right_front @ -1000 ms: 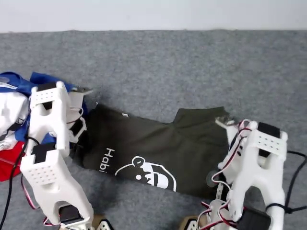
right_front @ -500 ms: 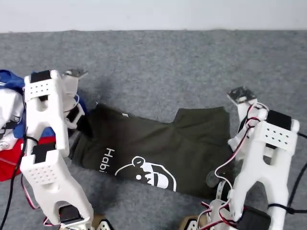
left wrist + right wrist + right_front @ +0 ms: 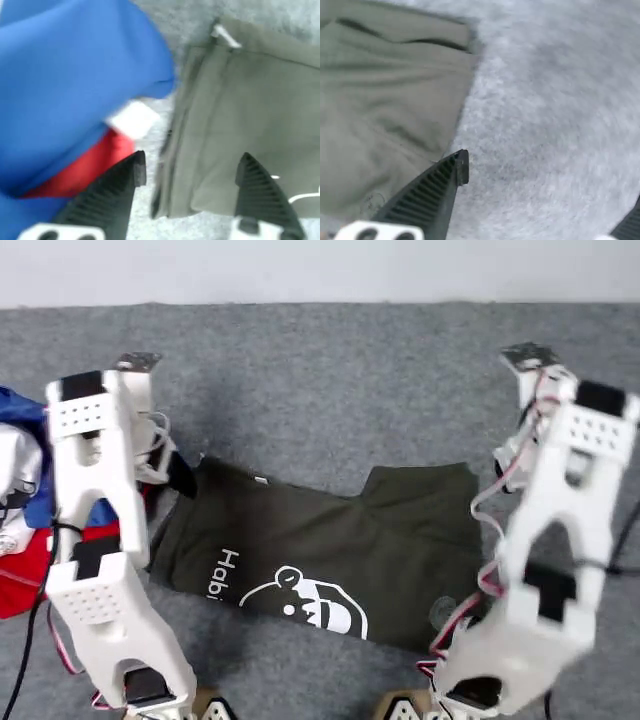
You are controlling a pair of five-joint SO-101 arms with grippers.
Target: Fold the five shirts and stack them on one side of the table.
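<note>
A dark olive shirt (image 3: 330,550) with a white print lies partly folded in the middle of the grey table (image 3: 350,370). My left gripper (image 3: 195,167) hangs open above the shirt's left edge (image 3: 250,100), next to a pile of blue (image 3: 65,85) and red (image 3: 85,170) shirts. My right gripper (image 3: 550,185) is open over bare table just off the olive shirt's right edge (image 3: 380,100). Neither gripper holds anything. In the high view the left arm (image 3: 90,440) stands by the shirt's left side and the right arm (image 3: 580,460) by its right side.
The unfolded pile sits at the table's left edge: blue (image 3: 20,405), white (image 3: 15,455) and red (image 3: 20,580) cloth. Bare grey table stretches behind the olive shirt and to its right.
Both arms have risen and swung toward the far side, along the olive shirt's edges. The shirt itself has stayed where it was.
</note>
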